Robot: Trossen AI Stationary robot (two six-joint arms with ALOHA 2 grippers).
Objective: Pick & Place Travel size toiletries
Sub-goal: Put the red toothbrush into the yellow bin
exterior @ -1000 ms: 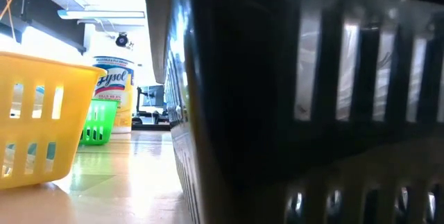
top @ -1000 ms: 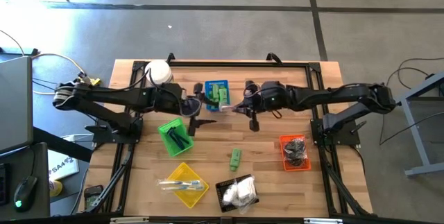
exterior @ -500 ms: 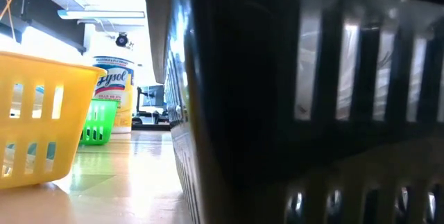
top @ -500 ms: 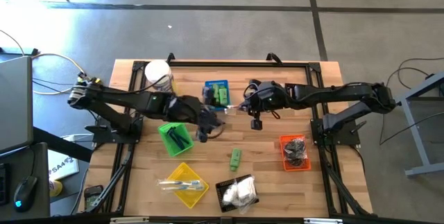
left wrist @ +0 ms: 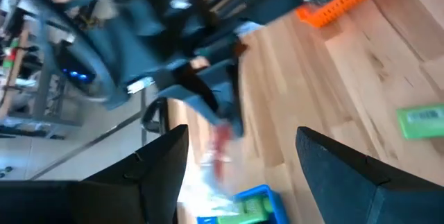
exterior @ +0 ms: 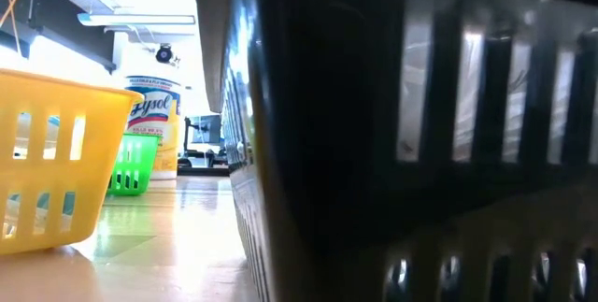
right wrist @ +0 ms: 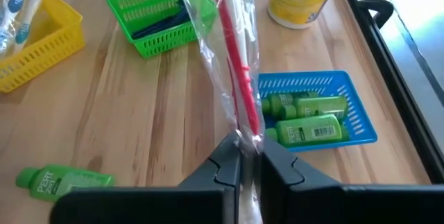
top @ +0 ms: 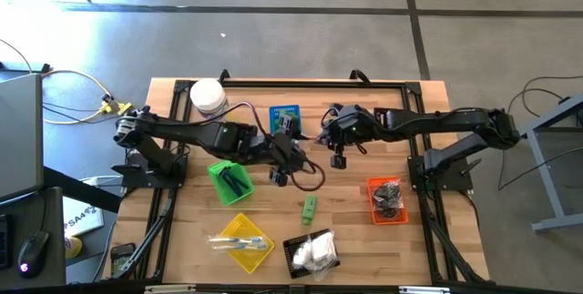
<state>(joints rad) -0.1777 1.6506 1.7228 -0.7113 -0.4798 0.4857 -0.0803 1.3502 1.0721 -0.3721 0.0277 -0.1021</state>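
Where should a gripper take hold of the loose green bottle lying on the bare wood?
The green bottle lies flat on the table, apart from the baskets, long axis running front to back. Come from above and pinch mid-body across its narrow width; the open left gripper hovers nearest.

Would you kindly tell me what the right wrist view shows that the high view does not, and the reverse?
Only the right wrist view shows the right end effector shut on a red stick in a clear wrapper, and the label print on the loose green bottle.

Only the high view shows the left end effector, the orange basket and the black basket.

Both show the blue basket, green basket and yellow basket.
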